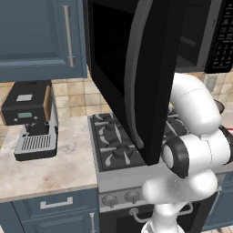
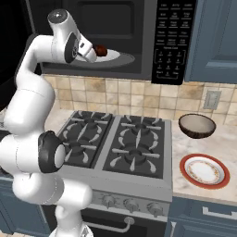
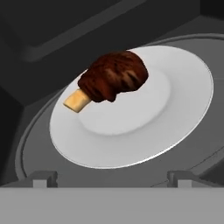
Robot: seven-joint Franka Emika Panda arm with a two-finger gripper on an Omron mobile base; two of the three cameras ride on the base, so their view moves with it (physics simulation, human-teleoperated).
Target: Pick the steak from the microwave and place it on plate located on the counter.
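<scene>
The two fingertips (image 3: 43, 177) stand wide apart at the bottom of the hand view, one at 7 o'clock and one at 5 o'clock, with nothing between them. The gripper (image 3: 112, 178) is open and points into the microwave (image 2: 115, 37).

One steak (image 3: 114, 76) lies there, a dark brown-red lump with a pale bone stub. In the hand view its long axis runs from 8 o'clock to 2 o'clock, the bone end pointing toward 8 o'clock and the meaty end toward 2 o'clock. It rests on a single plain white dish (image 3: 175, 118), toward that dish's 11 o'clock side, and the dish sits on the grey turntable (image 3: 30, 140) inside the oven.

In the right base view the steak shows as a small dark piece just off the hand's end. The microwave door (image 1: 132, 77) hangs open. Below is the gas stove (image 2: 120, 143). On the counter (image 2: 222, 139) at the stove's 3 o'clock side stand one red-rimmed plate (image 2: 204, 171) and one brown bowl (image 2: 197, 126), near each other but apart. One coffee machine (image 1: 32, 120) stands on the counter in the left base view.
</scene>
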